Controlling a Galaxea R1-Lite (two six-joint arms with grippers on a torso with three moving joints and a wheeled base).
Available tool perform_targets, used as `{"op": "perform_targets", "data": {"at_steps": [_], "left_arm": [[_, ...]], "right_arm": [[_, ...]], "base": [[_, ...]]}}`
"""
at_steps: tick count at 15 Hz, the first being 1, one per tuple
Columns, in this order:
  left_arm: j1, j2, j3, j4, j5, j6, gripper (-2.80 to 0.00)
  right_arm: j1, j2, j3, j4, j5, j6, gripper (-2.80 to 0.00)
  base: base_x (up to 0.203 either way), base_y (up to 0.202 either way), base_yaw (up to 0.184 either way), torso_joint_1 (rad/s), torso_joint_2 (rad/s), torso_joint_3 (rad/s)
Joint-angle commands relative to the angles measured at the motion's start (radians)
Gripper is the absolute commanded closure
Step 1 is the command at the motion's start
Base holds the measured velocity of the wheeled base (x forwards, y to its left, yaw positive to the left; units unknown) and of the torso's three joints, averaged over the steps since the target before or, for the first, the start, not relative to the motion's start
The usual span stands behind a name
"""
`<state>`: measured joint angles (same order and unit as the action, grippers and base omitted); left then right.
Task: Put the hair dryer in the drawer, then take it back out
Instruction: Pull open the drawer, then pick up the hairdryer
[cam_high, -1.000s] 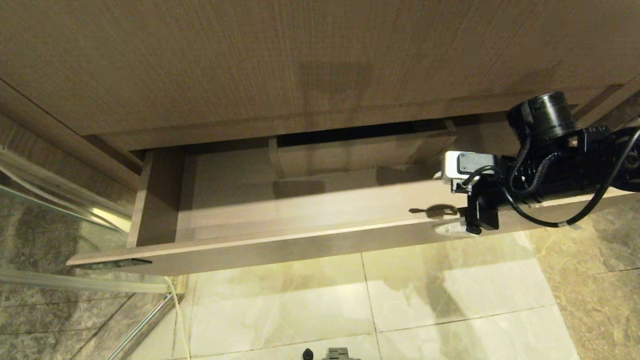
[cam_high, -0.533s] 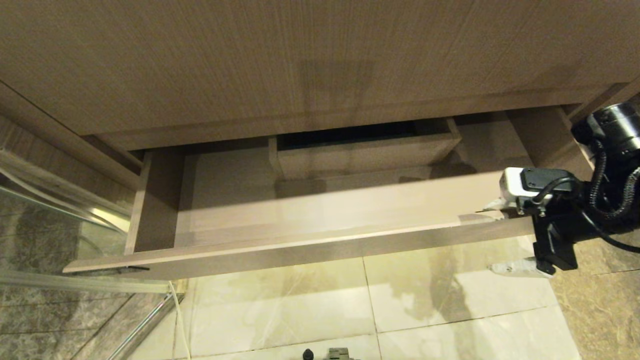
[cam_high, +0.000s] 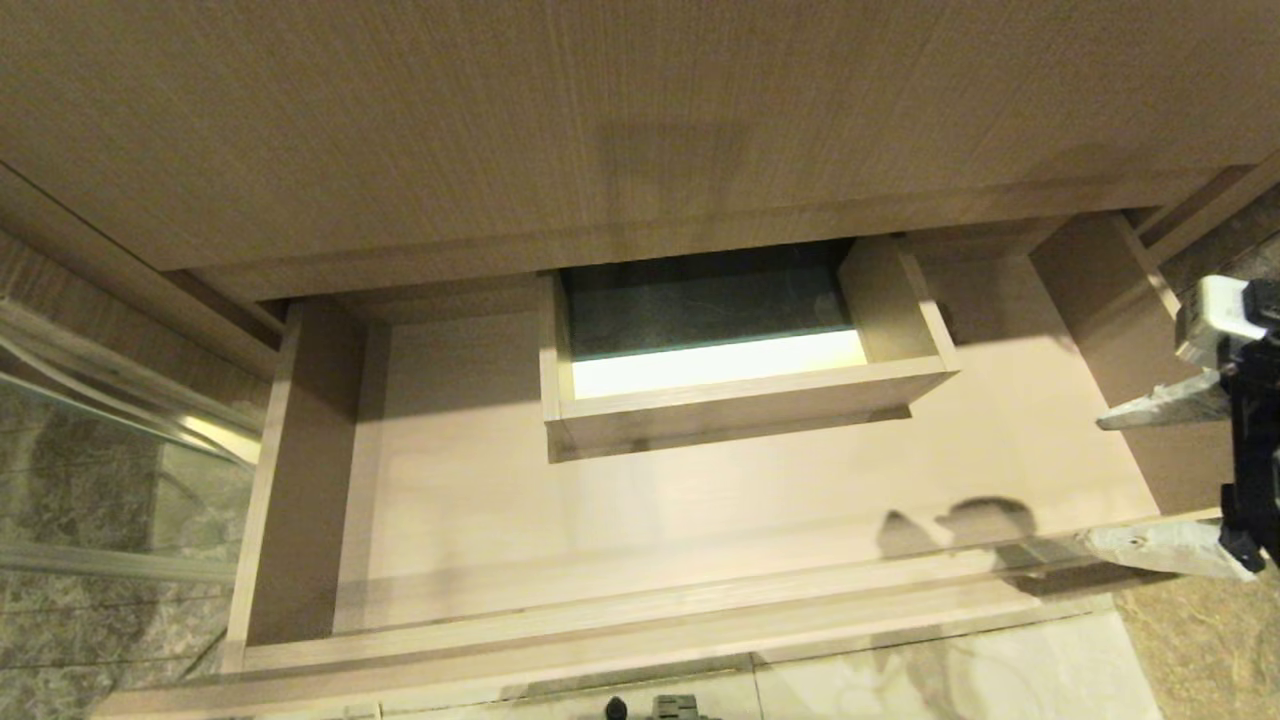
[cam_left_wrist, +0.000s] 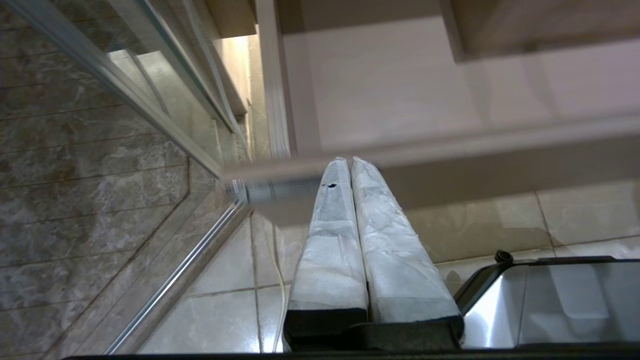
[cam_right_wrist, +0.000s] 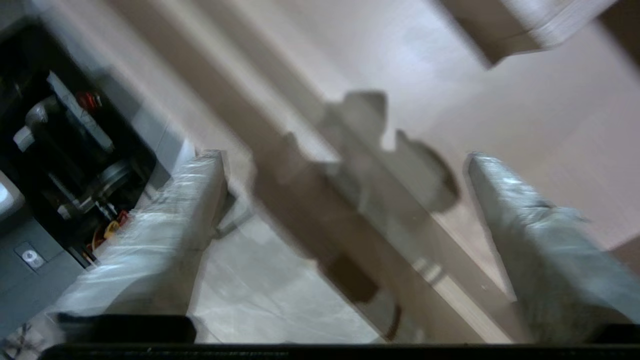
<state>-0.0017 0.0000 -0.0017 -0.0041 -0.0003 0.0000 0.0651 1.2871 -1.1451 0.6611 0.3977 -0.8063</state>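
Black right pincer (cam_high: 1165, 480), pale grey wrapped fingers (cam_right_wrist: 540, 235), white camera block (cam_high: 1212, 318)

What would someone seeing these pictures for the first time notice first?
Most striking is the wide wooden drawer, pulled far out under the cabinet panel, with nothing on its floor. In its middle is a boxed cut-out through which the floor shows brightly lit. At the drawer's right end the right gripper hangs with its padded fingers wide apart; the left gripper, fingers together, sits low near the drawer's left front corner.
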Motion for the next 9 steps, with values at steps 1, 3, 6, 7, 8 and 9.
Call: {"op": "perform_targets", "data": {"at_steps": [1, 3, 6, 7, 8, 9], "left_arm": [[0.000, 0.001, 0.000, 0.000, 0.000, 0.000, 0.00], [0.000, 0.000, 0.000, 0.000, 0.000, 0.000, 0.00], [0.000, 0.000, 0.000, 0.000, 0.000, 0.000, 0.00], [0.000, 0.000, 0.000, 0.000, 0.000, 0.000, 0.00], [0.000, 0.002, 0.000, 0.000, 0.000, 0.000, 0.00], [0.000, 0.000, 0.000, 0.000, 0.000, 0.000, 0.00]], "right_arm": [[-0.028, -0.086, -0.014, 0.006, -0.003, 0.061, 0.00], [-0.098, -0.132, -0.006, 0.015, -0.007, 0.074, 0.00], [-0.201, -0.180, 0.000, 0.109, -0.007, 0.112, 0.00], [-0.208, -0.190, 0.011, 0.116, -0.007, 0.163, 0.00], [-0.209, -0.199, 0.017, 0.114, -0.007, 0.242, 0.00], [-0.211, -0.212, 0.020, 0.106, -0.014, 0.315, 0.00]], "base": [[0.000, 0.000, 0.000, 0.000, 0.00, 0.000], [0.000, 0.000, 0.000, 0.000, 0.00, 0.000], [0.000, 0.000, 0.000, 0.000, 0.00, 0.000], [0.000, 0.000, 0.000, 0.000, 0.00, 0.000], [0.000, 0.000, 0.000, 0.000, 0.00, 0.000], [0.000, 0.000, 0.000, 0.000, 0.00, 0.000]]}}
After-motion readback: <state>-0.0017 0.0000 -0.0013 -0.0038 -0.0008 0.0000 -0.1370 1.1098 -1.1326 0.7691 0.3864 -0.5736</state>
